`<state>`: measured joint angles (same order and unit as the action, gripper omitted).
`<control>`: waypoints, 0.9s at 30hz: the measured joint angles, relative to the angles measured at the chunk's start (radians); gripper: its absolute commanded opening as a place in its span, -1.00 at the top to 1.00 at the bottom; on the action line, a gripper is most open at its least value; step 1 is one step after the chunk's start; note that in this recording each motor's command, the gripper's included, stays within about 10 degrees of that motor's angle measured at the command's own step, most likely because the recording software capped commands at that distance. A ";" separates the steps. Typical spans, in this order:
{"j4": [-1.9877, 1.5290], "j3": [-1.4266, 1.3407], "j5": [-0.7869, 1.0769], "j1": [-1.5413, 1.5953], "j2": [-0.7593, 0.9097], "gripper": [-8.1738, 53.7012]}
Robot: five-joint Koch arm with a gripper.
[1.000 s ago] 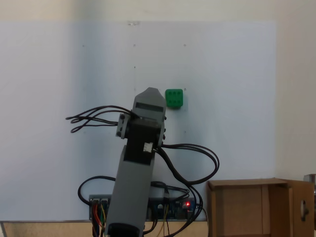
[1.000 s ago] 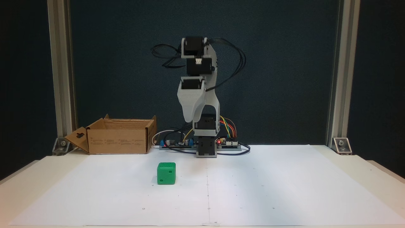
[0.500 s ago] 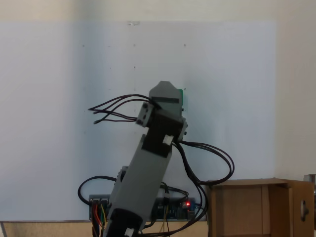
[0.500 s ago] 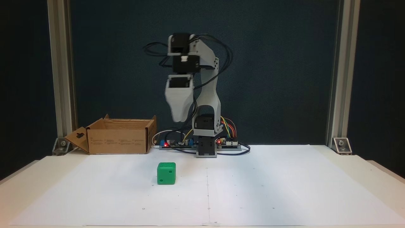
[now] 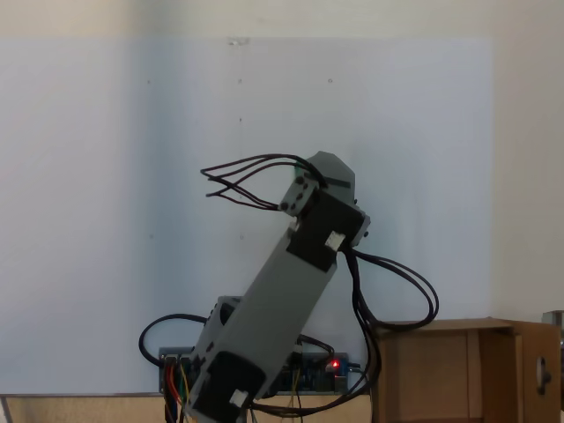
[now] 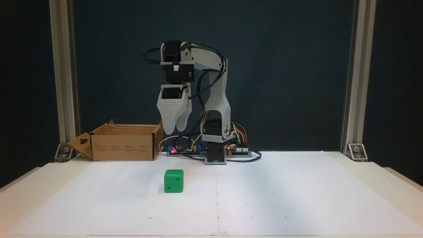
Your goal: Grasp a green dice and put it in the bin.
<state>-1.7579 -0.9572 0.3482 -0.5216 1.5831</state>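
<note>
green dice: sits on the white paper [image 6: 264, 198] of the surface [image 6: 396, 185], left of the centre line in a fixed view [image 6: 173, 181], loads of bare paper all round it
tool [image 6: 175, 129]: hanging high above and a bit behind the dice, not touching it; tips look a bit apart, so partly open with nothing held
bin: back-left corner, open top [image 6: 124, 142], well apart from the dice
change: arm has swung over toward the dice side since a second ago; dice hasn't budged
</note>
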 measured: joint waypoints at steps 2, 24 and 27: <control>0.000 -0.002 0.000 0.020 -0.003 -0.75; 0.172 -0.147 0.000 0.080 -0.077 -0.74; 0.221 -0.173 0.000 0.095 -0.084 -0.74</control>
<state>-1.5370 -1.1305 0.3482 -0.4264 1.4987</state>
